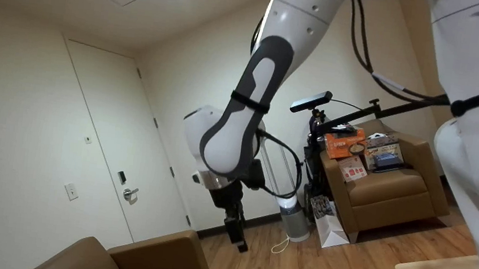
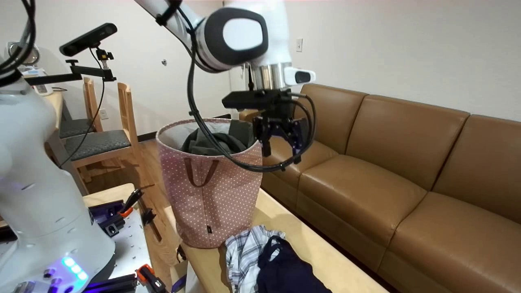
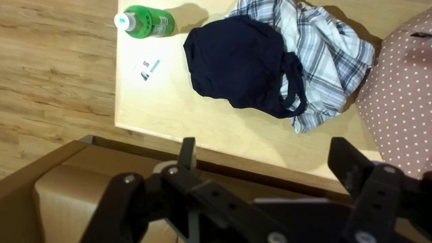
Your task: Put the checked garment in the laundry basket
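The checked garment (image 3: 319, 64), white with grey and blue plaid, lies crumpled on the low table, also visible in an exterior view (image 2: 241, 256). Part of it is covered by a navy garment (image 3: 236, 64) with a strap loop. Right beside the plaid cloth stands the laundry basket (image 2: 220, 199), pink with white dots; dark green cloth (image 2: 217, 142) fills its opening. In the wrist view only the basket's side (image 3: 405, 104) shows. My gripper (image 3: 262, 143) is open, its fingers wide apart and holding nothing. It hangs well above the table's sofa-side edge, around basket-rim height in an exterior view (image 2: 281, 155).
A green bottle (image 3: 150, 22) with a white cap stands near the table's end. The wooden table (image 3: 152, 108) runs alongside a brown leather sofa (image 2: 358, 191). Cables loop from my arm in front of the basket. Tools lie on the robot's base (image 2: 126, 240).
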Controlling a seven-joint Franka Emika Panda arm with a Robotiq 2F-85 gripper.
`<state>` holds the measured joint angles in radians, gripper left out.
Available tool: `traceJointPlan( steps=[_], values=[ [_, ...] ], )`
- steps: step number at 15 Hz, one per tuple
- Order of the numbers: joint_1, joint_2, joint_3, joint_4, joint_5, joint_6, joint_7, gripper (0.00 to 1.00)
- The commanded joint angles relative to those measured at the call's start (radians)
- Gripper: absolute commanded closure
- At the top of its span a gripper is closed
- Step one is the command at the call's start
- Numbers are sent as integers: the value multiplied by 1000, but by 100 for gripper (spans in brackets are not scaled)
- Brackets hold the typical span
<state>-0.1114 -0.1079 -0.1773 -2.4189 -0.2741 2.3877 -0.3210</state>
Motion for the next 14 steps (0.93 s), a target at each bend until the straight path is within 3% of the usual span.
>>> traceJointPlan(
  steps=[1, 5, 11, 14],
  values=[
    [6, 217, 6, 33, 113, 175, -225, 0],
    [-47, 429, 109, 80, 232, 304, -469, 0],
    [-162, 738, 330, 268, 269, 303, -710, 0],
    [-151, 847, 330, 366, 232, 240, -696, 0]
  ],
)
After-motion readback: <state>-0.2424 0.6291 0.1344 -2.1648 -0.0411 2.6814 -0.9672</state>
